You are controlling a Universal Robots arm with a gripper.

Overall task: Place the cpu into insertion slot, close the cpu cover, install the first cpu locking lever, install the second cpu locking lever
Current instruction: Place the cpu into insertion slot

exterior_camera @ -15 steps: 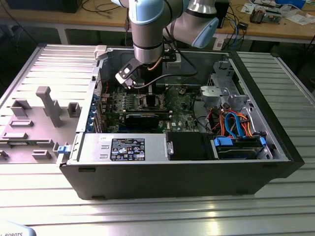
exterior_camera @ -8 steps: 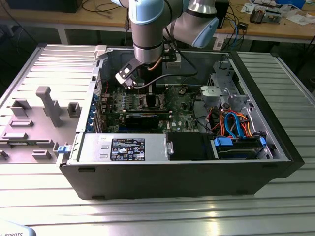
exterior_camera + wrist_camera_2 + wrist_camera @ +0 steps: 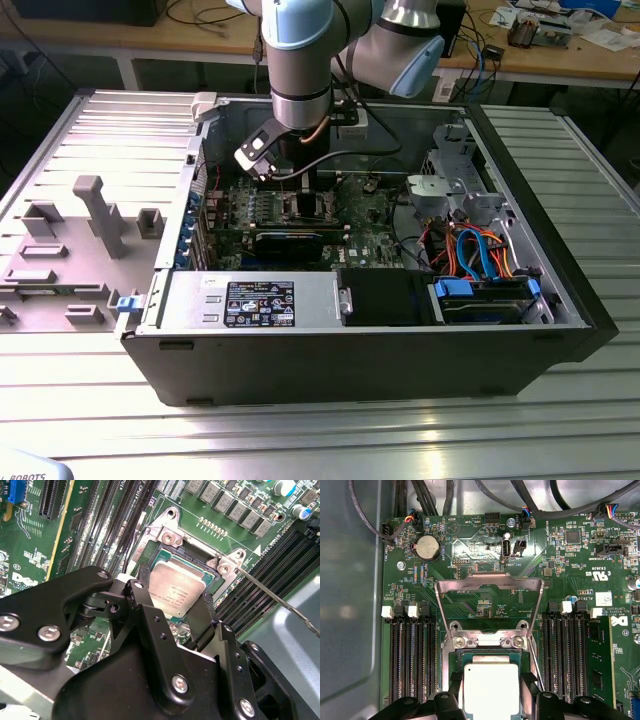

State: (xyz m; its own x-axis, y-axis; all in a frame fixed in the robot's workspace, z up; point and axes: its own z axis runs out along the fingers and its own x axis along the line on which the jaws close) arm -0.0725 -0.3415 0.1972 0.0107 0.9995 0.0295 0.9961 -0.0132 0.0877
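**Claw closed on the cpu at the open socket**

In the exterior view the arm [image 3: 300, 60] reaches down into an open computer case [image 3: 350, 370] that lies on a ribbed metal tabletop [image 3: 400, 440]. Its lower end is over the green motherboard [image 3: 300, 215], in the part of the case towards the exterior view's left.

In the second wrist view the claw [image 3: 176, 597] is drawn in on the cpu [image 3: 175, 587]. Its black fingers [image 3: 202, 617] press against two opposite edges of the silver-topped chip, so the gap between them is no wider than the chip itself. The first wrist view shows the same grasp, with the cpu [image 3: 490, 690] held squarely between the two fingertips.

The cpu is directly over the insertion slot [image 3: 165, 555], whose dark rim shows around the chip's far edges. I cannot tell whether the chip is fully seated or just above the contacts.

The cpu cover [image 3: 490, 581] is open. The silver frame is swung back on its hinge, away from the slot, with the board visible through its window. A thin locking lever [image 3: 280, 602] is released and angles away from the socket's corner. Rows of black memory slots [image 3: 412, 665] run along both sides of the slot.
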